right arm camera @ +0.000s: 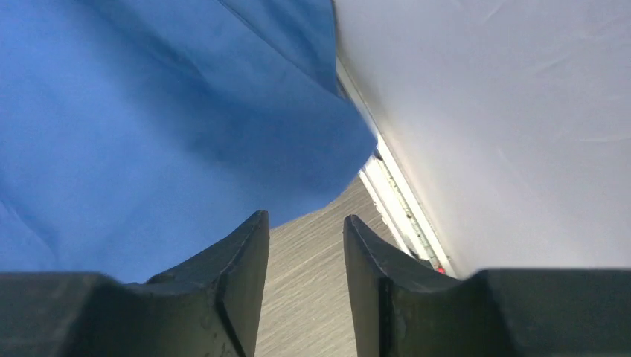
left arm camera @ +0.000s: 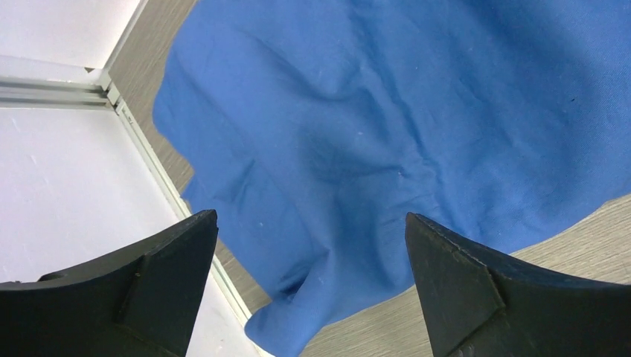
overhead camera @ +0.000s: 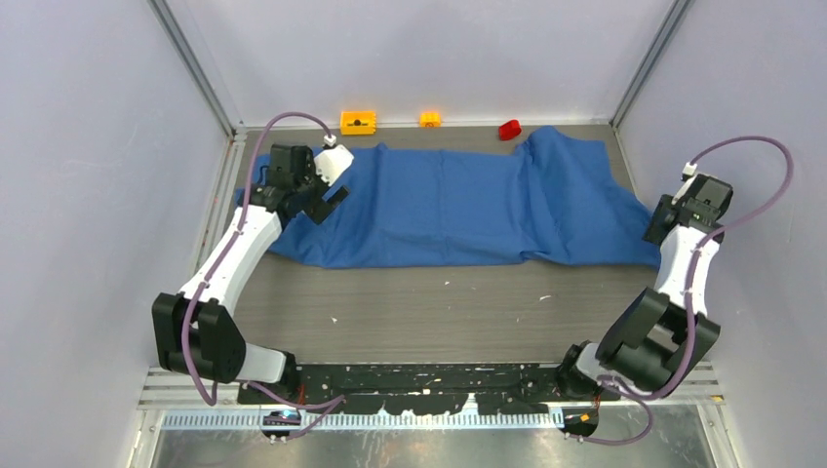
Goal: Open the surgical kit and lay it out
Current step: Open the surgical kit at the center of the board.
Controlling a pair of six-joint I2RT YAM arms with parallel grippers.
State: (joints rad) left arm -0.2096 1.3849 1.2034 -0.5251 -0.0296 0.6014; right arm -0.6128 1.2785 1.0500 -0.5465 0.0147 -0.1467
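Observation:
The large blue cloth wrap (overhead camera: pixel 458 205) lies spread across the back of the table; whatever is under it is hidden. No basket, tray, instruments or packets show. My left gripper (overhead camera: pixel 330 203) hangs over the cloth's left end with its jaws wide apart and empty; in the left wrist view (left arm camera: pixel 311 223) the cloth's (left arm camera: pixel 387 126) folded left corner lies below them. My right gripper (overhead camera: pixel 655 232) is by the cloth's right corner, jaws a small gap apart and holding nothing; in the right wrist view (right arm camera: pixel 305 227) bare table shows between them and the cloth (right arm camera: pixel 149 126) is just left.
Two orange blocks (overhead camera: pixel 358 122) (overhead camera: pixel 430 119) and a small red block (overhead camera: pixel 509 129) sit along the back wall. The enclosure walls and metal rails (right arm camera: pixel 402 208) run close to both grippers. Bare wood-grain table (overhead camera: pixel 419 312) lies in front of the cloth.

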